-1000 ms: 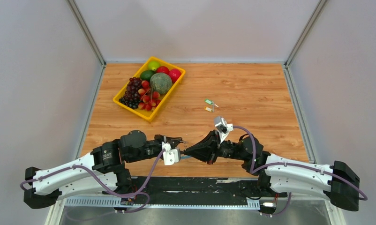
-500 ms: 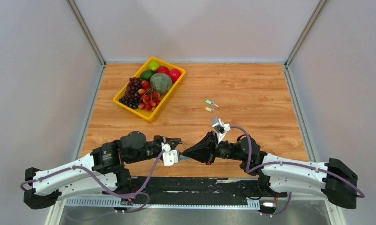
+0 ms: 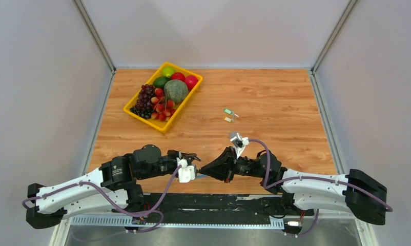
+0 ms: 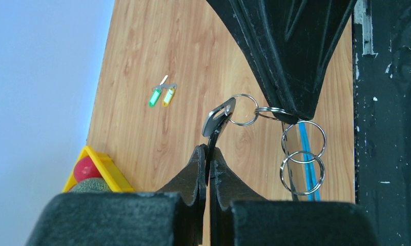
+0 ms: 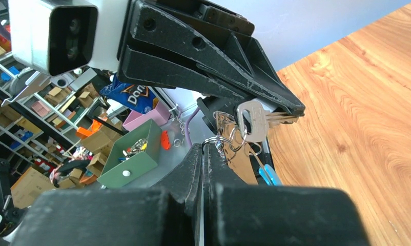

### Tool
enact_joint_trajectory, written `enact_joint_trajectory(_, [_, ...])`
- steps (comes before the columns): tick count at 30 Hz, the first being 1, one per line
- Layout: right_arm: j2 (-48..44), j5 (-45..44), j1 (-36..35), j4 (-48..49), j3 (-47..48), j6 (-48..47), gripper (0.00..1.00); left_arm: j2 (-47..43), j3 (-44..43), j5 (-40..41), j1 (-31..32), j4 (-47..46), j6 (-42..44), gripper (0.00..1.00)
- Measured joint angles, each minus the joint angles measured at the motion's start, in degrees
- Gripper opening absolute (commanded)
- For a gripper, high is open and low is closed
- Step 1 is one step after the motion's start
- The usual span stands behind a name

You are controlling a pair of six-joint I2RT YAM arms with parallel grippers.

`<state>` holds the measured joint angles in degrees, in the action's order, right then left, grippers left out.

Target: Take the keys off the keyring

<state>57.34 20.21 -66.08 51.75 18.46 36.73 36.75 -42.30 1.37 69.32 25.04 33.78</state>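
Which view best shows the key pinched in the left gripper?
Left wrist: the key shows whole, from the fingers to its ring. Right wrist shows mainly its head; top external is too distant to show it.

Far left on the wooden table (image 3: 275, 102): yellow tray (image 3: 142, 120), set on a slant, filled with dark grapes (image 3: 144, 100), small red fruit (image 3: 162, 108), a mottled green melon (image 3: 176, 90), a dark green fruit (image 3: 161, 82), two larger red fruits (image 3: 191, 81) and a lime-green one (image 3: 168, 71) at the far end; plain grey walls (image 3: 213, 31) on three sides; black strip (image 3: 213, 201) along the near edge. Beyond the table in the right wrist view: cluttered shelves (image 5: 19, 113); green bin (image 5: 134, 154); pink box (image 5: 144, 117); blue snack bag (image 5: 129, 96).
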Motion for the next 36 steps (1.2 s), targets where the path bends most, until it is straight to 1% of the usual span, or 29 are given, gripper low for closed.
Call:
enact_joint_trajectory(10, [2.95, -0.07, 0.0, 4.52, -1.62, 3.1, 0.0, -0.42, 0.37, -0.44, 0.07, 0.5, 0.0, 0.0])
enact_joint_trajectory(15, [0.81, -0.46, 0.0, 2.19, -1.6, 2.45, 0.0, -0.59, 0.37, -0.46, 0.07, 0.46, 0.0, 0.0])
enact_joint_trajectory(18, [-2.84, -1.53, -0.11, -2.36, -1.55, 1.01, 0.13, -0.61, 0.37, -0.46, 0.07, 0.2, 0.0, 0.0])
enact_joint_trajectory(20, [-5.35, -0.17, -1.05, -7.06, -1.6, 0.37, 0.18, -0.72, 0.37, 2.05, -0.35, -2.1, 0.04, 0.0])
enact_joint_trajectory(24, [-9.66, 0.7, -2.73, -16.28, -1.6, -1.79, 0.21, -1.31, 0.37, 5.03, -1.09, -5.99, 0.04, 0.0])
enact_joint_trajectory(27, [-12.2, 0.07, -2.73, -21.44, -1.6, -3.3, 0.27, -1.31, 0.37, 5.88, -1.11, -7.13, 0.07, 0.0])
enact_joint_trajectory(32, [-15.1, -1.99, -2.73, -27.15, -1.55, -5.75, 0.34, -1.25, 0.37, 6.49, -1.16, -7.76, 0.09, 0.0])
enact_joint_trajectory(36, [-16.39, -5.49, -2.73, -31.67, 0.17, -9.25, 0.4, -1.22, 0.37, 6.45, -1.16, -7.76, 0.07, 0.0])
